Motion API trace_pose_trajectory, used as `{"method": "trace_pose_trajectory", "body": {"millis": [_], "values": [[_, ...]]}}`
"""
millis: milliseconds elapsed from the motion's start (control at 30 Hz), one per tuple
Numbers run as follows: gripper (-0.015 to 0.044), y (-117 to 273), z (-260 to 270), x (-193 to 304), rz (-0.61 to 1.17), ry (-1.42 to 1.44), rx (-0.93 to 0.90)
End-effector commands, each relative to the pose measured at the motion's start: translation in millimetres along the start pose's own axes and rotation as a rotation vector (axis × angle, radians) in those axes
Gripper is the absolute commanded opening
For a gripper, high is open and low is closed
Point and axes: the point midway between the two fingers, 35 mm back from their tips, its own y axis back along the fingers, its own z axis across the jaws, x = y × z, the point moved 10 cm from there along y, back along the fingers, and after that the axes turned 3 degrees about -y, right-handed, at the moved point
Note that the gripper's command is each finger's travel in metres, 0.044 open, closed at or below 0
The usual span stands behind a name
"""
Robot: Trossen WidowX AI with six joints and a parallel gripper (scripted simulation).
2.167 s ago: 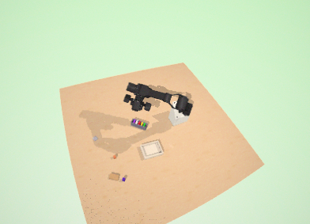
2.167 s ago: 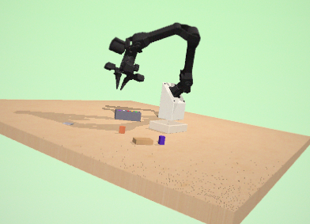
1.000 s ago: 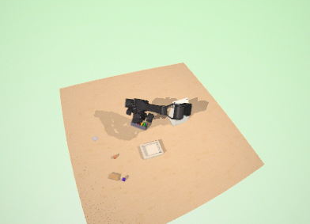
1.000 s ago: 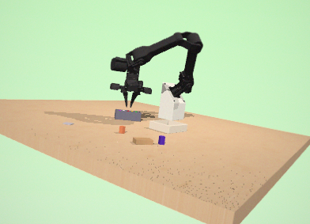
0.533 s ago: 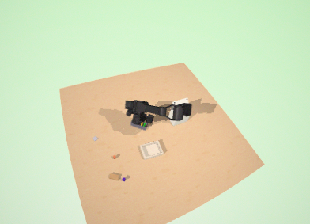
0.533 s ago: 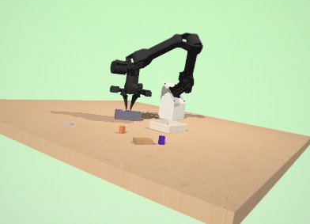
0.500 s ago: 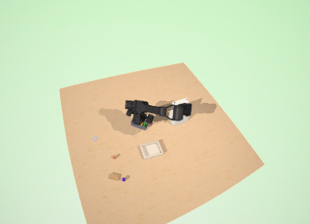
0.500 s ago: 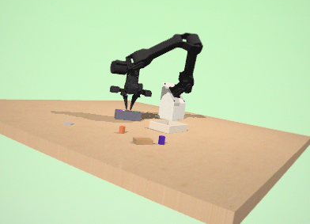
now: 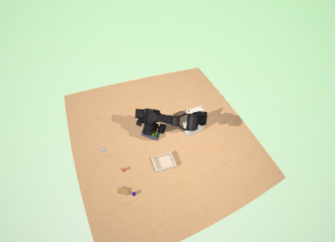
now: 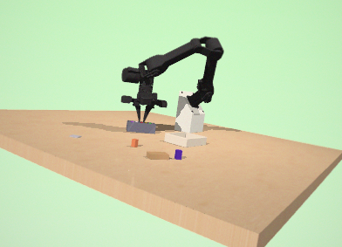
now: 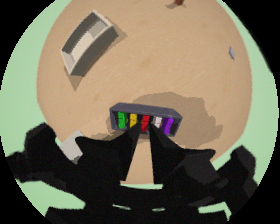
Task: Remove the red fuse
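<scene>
Gripper: the gripper (image 11: 143, 136) points down over the fuse block, its two dark fingers set a narrow gap apart with nothing between them; it grips nothing.
Red fuse: the red fuse (image 11: 144, 122) stands seated in the fuse block, just ahead of the fingertips and in line with the gap between the jaws in the wrist view.
Fuse block: the fuse block (image 11: 145, 111) lies directly below and just ahead of the jaws; from the side, the fingertips (image 10: 144, 117) hang close above its top edge (image 10: 140, 126).
Other fuses: a green fuse (image 11: 120, 120) and a yellow fuse (image 11: 133, 120) sit to the left of the jaw gap; a white fuse (image 11: 158, 122) and a purple fuse (image 11: 166, 125) sit to its right.
Contact: whether the fingertips touch the block cannot be told.
Tray: the tray (image 11: 88, 41) lies well apart from the jaws, far ahead and to their left in the wrist view.
Arm: the arm (image 10: 183, 56) arches from its white base (image 10: 189, 117) over to the block.
Loose items: an orange piece (image 10: 134, 142), a tan block (image 10: 157, 155) and a small purple piece (image 10: 178, 154) rest on the table (image 10: 244, 182), well away from the jaws.
</scene>
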Motion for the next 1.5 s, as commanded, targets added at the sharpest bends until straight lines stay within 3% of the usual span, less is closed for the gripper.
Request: {"method": "trace_pose_trajectory", "body": {"millis": [0, 267, 633, 1467], "values": [[0.0073, -4.0, 0.3, 0.0, -0.005, -0.003, -0.003], [0.0073, -7.2, 0.3, -0.1, -0.005, -0.003, -0.003], [0.0000, -6.2, 0.3, 0.0, 0.001, 0.000, -0.002], [0.0000, 4.2, -0.3, -0.1, 0.000, -0.001, -0.001]]}}
